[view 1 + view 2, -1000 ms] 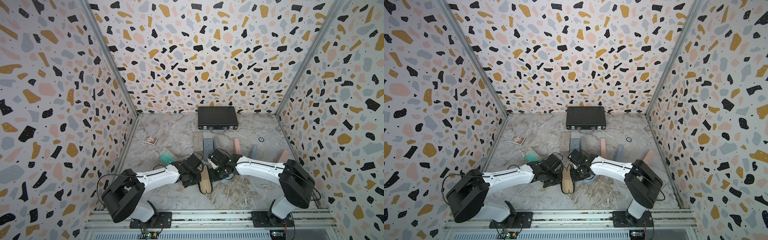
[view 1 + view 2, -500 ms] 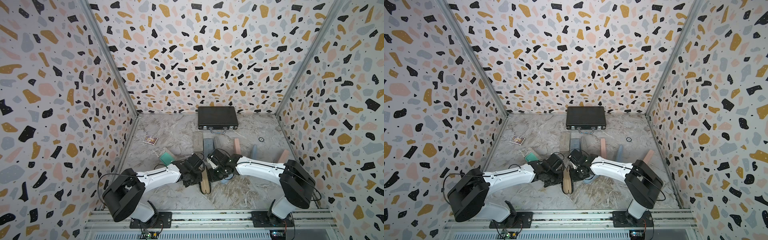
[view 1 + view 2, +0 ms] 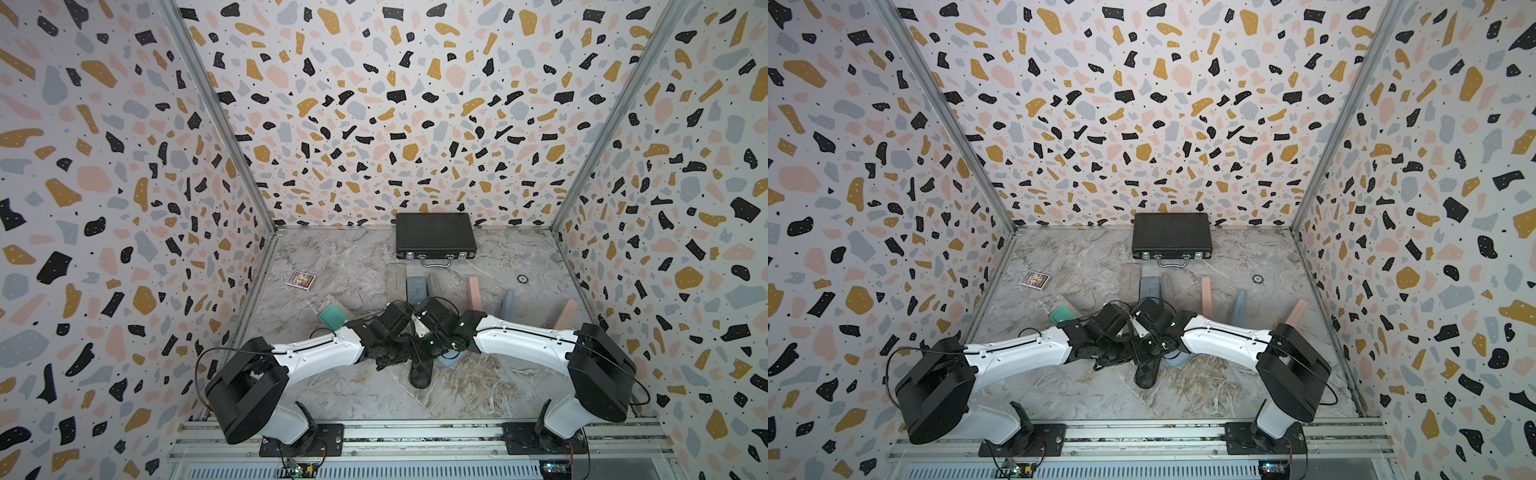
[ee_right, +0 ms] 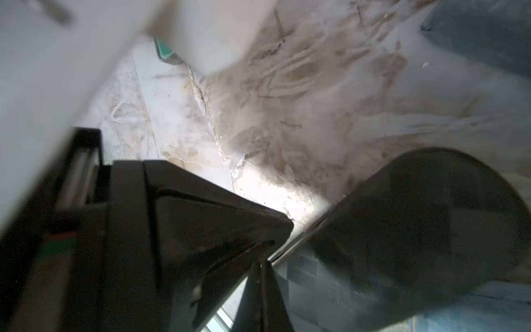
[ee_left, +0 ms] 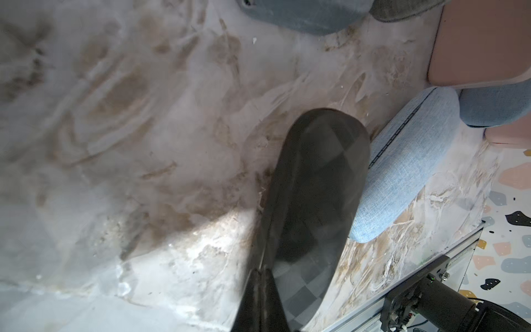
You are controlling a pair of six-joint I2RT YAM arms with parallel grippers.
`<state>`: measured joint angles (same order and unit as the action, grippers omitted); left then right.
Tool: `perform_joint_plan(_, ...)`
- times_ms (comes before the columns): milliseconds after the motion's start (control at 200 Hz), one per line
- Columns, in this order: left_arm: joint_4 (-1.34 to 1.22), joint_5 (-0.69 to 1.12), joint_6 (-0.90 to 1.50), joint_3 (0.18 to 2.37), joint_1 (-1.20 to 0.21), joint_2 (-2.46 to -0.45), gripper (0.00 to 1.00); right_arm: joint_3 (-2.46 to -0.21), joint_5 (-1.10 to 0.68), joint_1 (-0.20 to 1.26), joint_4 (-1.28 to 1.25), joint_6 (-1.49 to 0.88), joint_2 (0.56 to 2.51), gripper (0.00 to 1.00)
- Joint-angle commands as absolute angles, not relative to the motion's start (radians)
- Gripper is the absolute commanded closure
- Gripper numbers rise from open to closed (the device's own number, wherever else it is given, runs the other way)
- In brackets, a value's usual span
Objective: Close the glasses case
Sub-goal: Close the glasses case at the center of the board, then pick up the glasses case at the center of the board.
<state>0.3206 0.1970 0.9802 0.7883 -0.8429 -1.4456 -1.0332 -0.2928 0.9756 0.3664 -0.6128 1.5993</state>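
Observation:
The glasses case [image 3: 420, 374] is a dark, checkered oval lying closed on the marble floor near the front middle, seen in both top views [image 3: 1147, 372]. My left gripper [image 5: 263, 273] is shut, with its tips resting on the case [image 5: 316, 186] at the lid's long edge and nothing between them. My right gripper [image 4: 261, 264] is also shut and empty, its tips on the case [image 4: 416, 230] at the same end. The two grippers meet over the case's far end [image 3: 415, 351], which they hide. The left gripper's black body [image 4: 186, 230] fills part of the right wrist view.
A light blue case [image 3: 451, 362] lies against the glasses case's right side. A teal case [image 3: 332, 316], grey cases [image 3: 415, 286], pink ones [image 3: 473, 293] and a blue one [image 3: 508, 301] stand behind. A black briefcase [image 3: 435, 235] sits at the back wall, a card box [image 3: 300, 279] left.
The case stood open with its tan inside showing; now the lid is down and only the dark outside shows. Both arms have barely shifted.

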Motion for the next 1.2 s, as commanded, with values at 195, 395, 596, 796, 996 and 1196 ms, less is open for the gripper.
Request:
perform_joint_plan(195, 0.454, 0.069, 0.953, 0.798, -0.847, -1.257, 1.00, -1.011, -0.195, 0.979, 0.398, -0.629, 1.519, 0.91)
perform_joint_plan(395, 0.607, -0.060, 0.979, 0.764, -0.824, -1.063, 0.72, -1.007, -0.196, 0.979, 0.381, -0.608, 1.500, 0.66)
perform_joint_plan(596, 0.762, -0.122, 0.985, 0.703, -0.707, -0.796, 0.35, -1.081, -0.138, 1.002, 0.413, -0.488, 1.546, 0.53)
perform_joint_plan(796, 0.886, -0.104, 0.970, 0.669, -0.563, -0.603, 0.06, -1.217, -0.091, 1.068, 0.407, -0.361, 1.666, 0.39)
perform_joint_plan(996, 0.926, -0.052, 0.966, 0.656, -0.498, -0.548, 0.01, -1.374, -0.066, 1.088, 0.427, -0.288, 1.822, 0.30)
perform_joint_plan(1196, 0.978, -0.069, 0.977, 0.650, -0.481, -0.485, 0.01, -1.510, -0.055, 1.089, 0.453, -0.247, 1.937, 0.26)
